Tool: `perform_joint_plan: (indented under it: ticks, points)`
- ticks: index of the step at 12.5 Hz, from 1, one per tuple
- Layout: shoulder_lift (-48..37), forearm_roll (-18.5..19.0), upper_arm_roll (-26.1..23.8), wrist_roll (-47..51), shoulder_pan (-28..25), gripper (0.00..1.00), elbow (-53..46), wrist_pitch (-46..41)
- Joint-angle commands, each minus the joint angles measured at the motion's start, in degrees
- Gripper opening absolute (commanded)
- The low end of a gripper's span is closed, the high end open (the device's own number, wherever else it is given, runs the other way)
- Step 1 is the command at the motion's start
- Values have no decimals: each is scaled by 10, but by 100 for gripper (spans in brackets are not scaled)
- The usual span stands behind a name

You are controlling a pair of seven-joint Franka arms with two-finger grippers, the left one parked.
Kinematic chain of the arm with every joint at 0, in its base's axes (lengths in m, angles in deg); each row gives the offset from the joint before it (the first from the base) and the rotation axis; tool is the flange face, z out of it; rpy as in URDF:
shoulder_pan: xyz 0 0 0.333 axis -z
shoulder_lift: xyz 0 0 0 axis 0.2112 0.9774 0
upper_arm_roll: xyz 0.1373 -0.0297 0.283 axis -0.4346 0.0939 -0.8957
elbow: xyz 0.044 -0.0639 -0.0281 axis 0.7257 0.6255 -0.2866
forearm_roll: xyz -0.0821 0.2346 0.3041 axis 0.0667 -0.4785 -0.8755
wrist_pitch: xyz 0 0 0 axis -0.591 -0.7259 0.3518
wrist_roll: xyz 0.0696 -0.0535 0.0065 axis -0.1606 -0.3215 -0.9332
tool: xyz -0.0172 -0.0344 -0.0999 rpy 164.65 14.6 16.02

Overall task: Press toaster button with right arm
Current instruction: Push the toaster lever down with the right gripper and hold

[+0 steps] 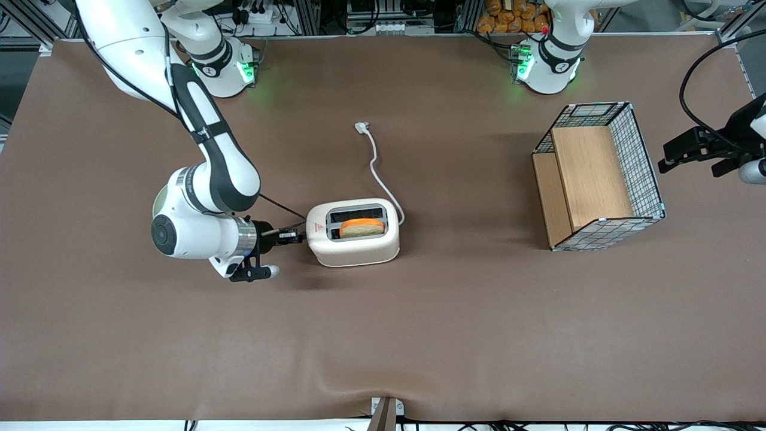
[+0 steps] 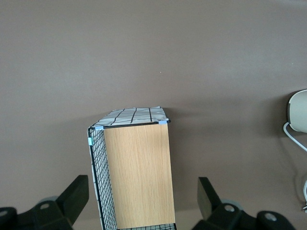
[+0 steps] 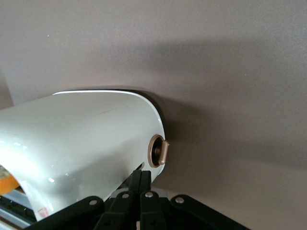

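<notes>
The white toaster (image 1: 353, 242) stands mid-table with an orange-crusted bread slice (image 1: 362, 227) in one slot and a red mark (image 1: 319, 229) on top. Its white cord (image 1: 377, 161) trails away from the front camera. The right arm (image 1: 203, 197) reaches in low, and its gripper (image 1: 297, 236) is at the toaster's short end wall. In the right wrist view the gripper (image 3: 142, 172) is shut, with nothing between the fingers. Its tips meet the white end wall (image 3: 96, 139) at the toaster's lever slot, just beside a small round dial that stays uncovered.
A wire-and-wood basket (image 1: 598, 173) lies on its side toward the parked arm's end of the table; the left wrist view shows the basket (image 2: 136, 172) and the toaster's edge (image 2: 298, 110). Brown table surface (image 1: 383, 335) surrounds the toaster.
</notes>
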Motion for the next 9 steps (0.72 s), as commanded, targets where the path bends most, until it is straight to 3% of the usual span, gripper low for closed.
perform_joint_plan:
  ticks: [1,9]
  points:
    - [8,-17,4,-21,-14,0,17,41]
    - [32,-17,4,-31,-25,0,17,79]
